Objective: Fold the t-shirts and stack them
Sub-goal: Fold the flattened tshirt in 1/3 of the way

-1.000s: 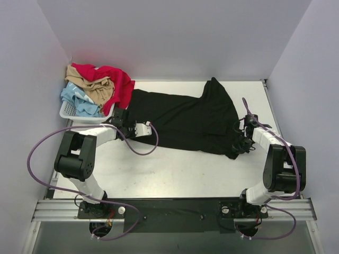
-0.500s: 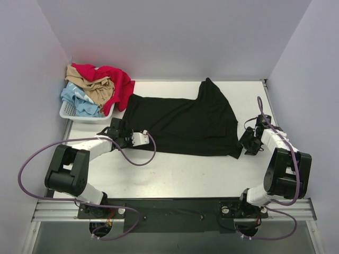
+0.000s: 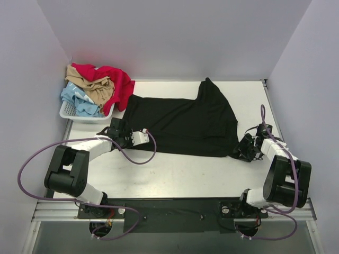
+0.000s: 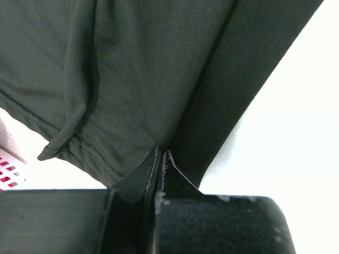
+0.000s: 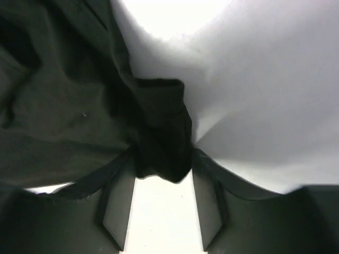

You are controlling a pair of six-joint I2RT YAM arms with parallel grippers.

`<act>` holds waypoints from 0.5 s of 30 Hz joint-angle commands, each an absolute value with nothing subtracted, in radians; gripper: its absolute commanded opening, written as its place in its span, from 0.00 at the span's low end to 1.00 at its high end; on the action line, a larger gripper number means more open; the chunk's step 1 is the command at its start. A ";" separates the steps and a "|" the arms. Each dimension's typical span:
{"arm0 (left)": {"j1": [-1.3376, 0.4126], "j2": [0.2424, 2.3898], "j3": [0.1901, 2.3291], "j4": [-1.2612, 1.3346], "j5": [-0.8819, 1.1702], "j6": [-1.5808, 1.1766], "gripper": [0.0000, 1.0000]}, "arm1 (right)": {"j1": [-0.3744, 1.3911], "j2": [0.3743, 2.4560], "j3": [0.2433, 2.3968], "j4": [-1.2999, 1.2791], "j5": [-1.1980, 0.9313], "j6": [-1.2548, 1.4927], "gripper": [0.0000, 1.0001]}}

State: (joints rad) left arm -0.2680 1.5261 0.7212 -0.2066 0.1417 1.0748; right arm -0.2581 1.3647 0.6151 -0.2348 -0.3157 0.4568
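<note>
Bench (image 3: pixel 175 174) carries the black t-shirt (image 3: pixel 185 124), spread mostly flat between the two sets of jaws, with one flap running away from the right jaws toward the far side. The white basket (image 3: pixel 69 112) sits beyond the left jaws on their outer side, holding red (image 3: pixel 119 84), tan (image 3: pixel 98 87) and pale blue (image 3: pixel 77 100) shirts; no stack yet. The step looks like flattening before the first fold. To do it well, pull both corners apart evenly and low, tension the near hem straight, and don't drag cloth off the bench. Left arm (image 3: pixel 100 142) is stretched low and forward, its jaws pressed together, pinching the shirt's hem edge. Right arm (image 3: pixel 278 151) is bent inward and low, its jaws part-way apart with the bunched near corner between them. You cannot tell if they're clamping it, so check before pulling.
</note>
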 commanded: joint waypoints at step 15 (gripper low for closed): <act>-0.241 1.186 0.663 -0.624 0.248 1.127 0.00 | -0.334 1.356 0.750 -0.616 -0.359 0.378 0.00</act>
